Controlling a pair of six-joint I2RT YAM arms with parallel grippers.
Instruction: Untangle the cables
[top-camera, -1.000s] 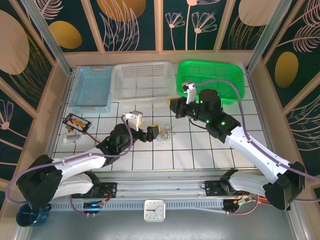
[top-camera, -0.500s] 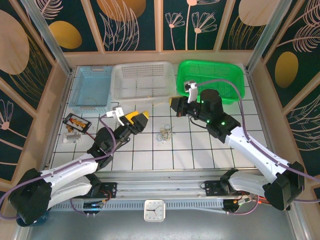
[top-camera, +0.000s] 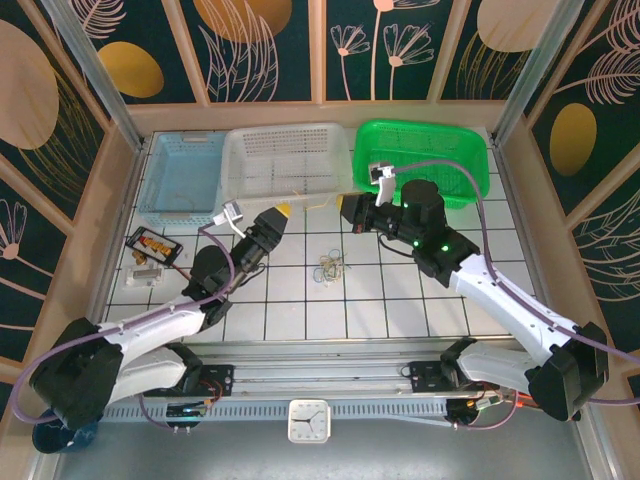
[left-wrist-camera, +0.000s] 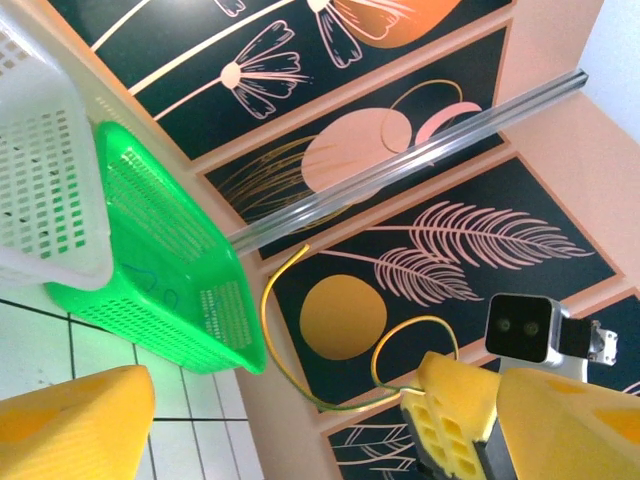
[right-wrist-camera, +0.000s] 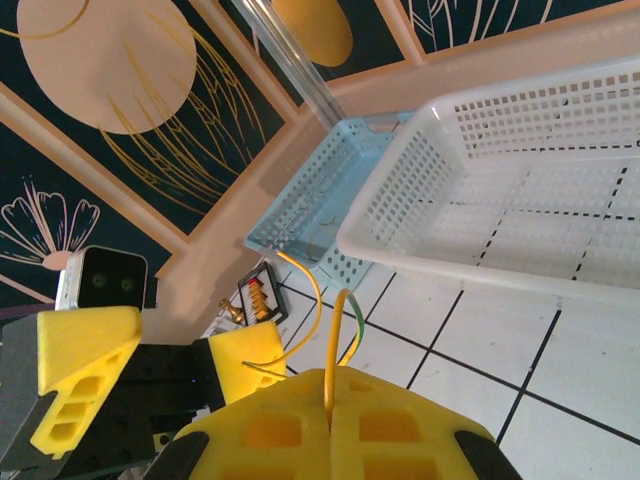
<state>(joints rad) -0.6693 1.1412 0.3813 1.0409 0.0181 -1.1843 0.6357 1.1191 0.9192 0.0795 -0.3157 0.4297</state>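
Where the overhead view is taken as reference, we find the white tiled worktop (top-camera: 400, 300) across the middle of the frame. Three baskets stand along its upper edge: a blue basket (top-camera: 185, 175) at upper left, a white basket (top-camera: 287, 160) at upper centre and a green basket (top-camera: 425, 150) at upper right.

We see the left arm reach from the lower left to centre-left. Its left claw (top-camera: 281, 213) sits just below the middle of the white basket's lower edge. The right arm runs from the lower right to the centre. Its right claw (top-camera: 346, 211) sits just below the green basket's lower left corner. The two claws face each other, near but apart.

Left claw: wide. In the left wrist view its yellow fingers (left-wrist-camera: 70, 425) stand at opposite lower corners of the frame.

Right claw: closed. In the right wrist view its yellow pads meet at bottom centre and pinch a thin yellow-green wire (right-wrist-camera: 335, 330).

A small black tray (top-camera: 152, 243) lies at the left edge of the worktop, below the blue basket.

The cables (top-camera: 328, 268) lie as a small loose tangle on the worktop at the centre of the frame, below the gap between the claws and apart from both.

The yellow-green wire rises from the seam of the pads and curves left toward the left claw. We cannot tell whether it touches that claw.
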